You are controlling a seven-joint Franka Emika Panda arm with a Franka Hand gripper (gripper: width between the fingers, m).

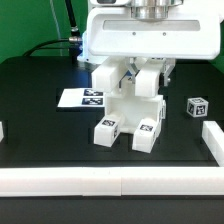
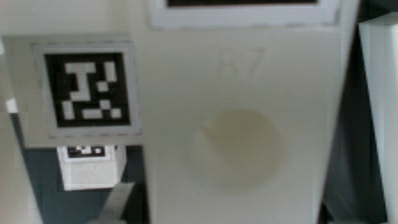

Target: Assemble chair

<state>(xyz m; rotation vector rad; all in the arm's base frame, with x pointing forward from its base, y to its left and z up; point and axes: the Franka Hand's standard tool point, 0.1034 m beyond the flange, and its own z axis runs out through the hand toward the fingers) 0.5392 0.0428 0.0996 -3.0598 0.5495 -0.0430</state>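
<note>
ext view: gripper (image 1: 144, 72) is down on the chair (image 1: 120, 105) at mid table (image 1: 40, 140). jaws are drawn in close w/ a white upright bit of the chair between them. looks clamped on it, tho the fingers are partly hidden so not 100% sure. chair stands on the black top, its two tagged legs (image 1: 107, 130) toward the front rail (image 1: 120, 182). marker board (image 1: 75, 98) lies flat just beside the chair on the ext view's left. small tagged cube (image 1: 197, 106) sits apart on the ext view's right, near the side rail (image 1: 212, 135).

wrist view: a broad white panel (image 2: 240, 150) fills most of the frame, v close, w/ a faint oval dent. a tag (image 2: 89, 88) sits on a white piece beside it. a smaller tag (image 2: 86, 152) is further off, blurry.
</note>
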